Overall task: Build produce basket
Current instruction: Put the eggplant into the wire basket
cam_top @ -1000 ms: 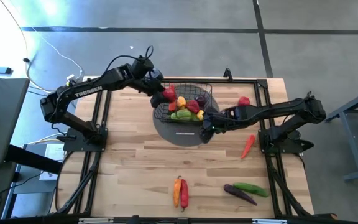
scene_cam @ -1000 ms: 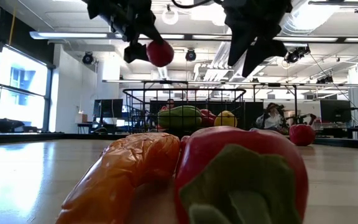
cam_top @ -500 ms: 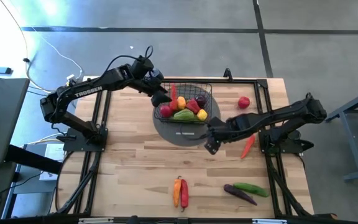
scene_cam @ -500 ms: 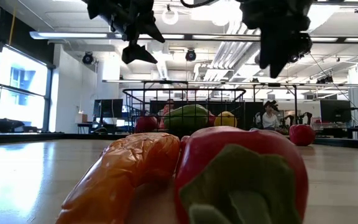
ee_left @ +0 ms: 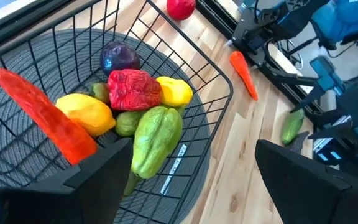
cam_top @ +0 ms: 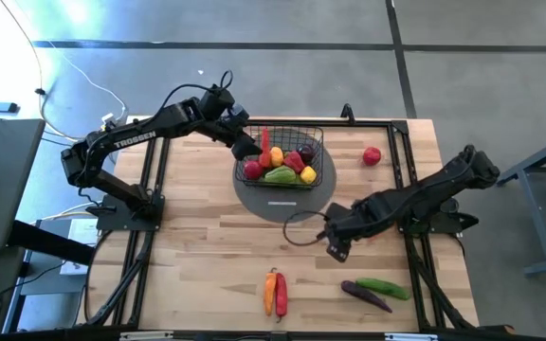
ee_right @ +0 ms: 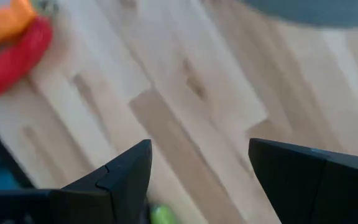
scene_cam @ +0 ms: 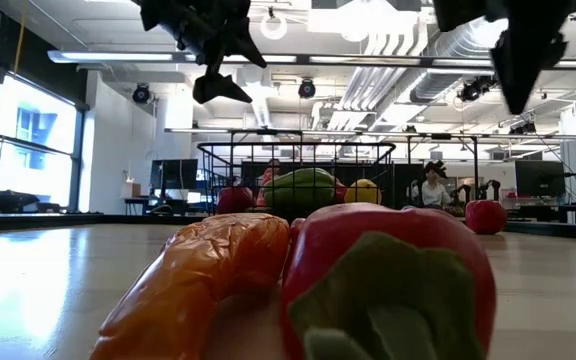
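Note:
The black wire basket point(cam_top: 313, 142) stands on a round grey mat point(cam_top: 282, 204) at the table's far middle. It holds a long red pepper point(ee_left: 48, 121), lemons point(ee_left: 87, 112), a green pepper point(ee_left: 154, 140), a red pepper point(ee_left: 132, 90) and an eggplant point(ee_left: 120, 58). My left gripper point(cam_top: 247, 149) hovers open above the basket's left edge, also seen in the low view point(scene_cam: 218, 75). My right gripper point(cam_top: 335, 248) is open over bare wood, nearer than the mat. A red tomato point(cam_top: 373, 155) lies right of the basket.
An orange and a red pepper point(cam_top: 274, 292) lie side by side near the table's near edge. A green cucumber point(cam_top: 382, 285) and a purple eggplant point(cam_top: 366, 296) lie near the right corner. An orange-red carrot point(ee_left: 244, 74) lies on the wood right of the mat.
My left gripper has let go of a red tomato, which has fallen into the basket's left side; the gripper has stayed above the basket. My right gripper has moved from the basket's right rim toward the table's near edge, past the mat.

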`<act>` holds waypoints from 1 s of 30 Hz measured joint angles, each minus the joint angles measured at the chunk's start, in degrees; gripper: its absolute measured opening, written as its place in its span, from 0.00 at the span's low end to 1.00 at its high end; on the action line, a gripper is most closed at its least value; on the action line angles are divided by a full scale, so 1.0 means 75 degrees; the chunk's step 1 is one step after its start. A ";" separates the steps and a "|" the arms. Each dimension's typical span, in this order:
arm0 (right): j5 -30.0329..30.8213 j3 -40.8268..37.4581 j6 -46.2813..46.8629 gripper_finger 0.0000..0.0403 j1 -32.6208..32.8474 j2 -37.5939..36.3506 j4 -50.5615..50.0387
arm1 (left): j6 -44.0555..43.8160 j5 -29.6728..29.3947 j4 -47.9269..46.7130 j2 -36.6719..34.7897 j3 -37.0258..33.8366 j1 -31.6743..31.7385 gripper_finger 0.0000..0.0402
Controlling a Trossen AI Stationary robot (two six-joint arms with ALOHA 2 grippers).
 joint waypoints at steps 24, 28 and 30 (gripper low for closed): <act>-0.0012 -0.0003 0.0926 0.63 0.3567 0.0325 0.0916 | -0.0402 0.0047 -0.0006 0.0000 0.0000 -0.0034 0.82; 0.0327 -0.0003 0.1271 0.63 0.3783 0.0736 0.1297 | -0.0402 0.0047 -0.0006 0.0000 0.0000 -0.0034 0.82; 0.0570 -0.0003 0.1299 0.63 0.3823 0.0961 0.1383 | -0.0404 0.0047 -0.0009 0.0000 0.0000 -0.0034 0.82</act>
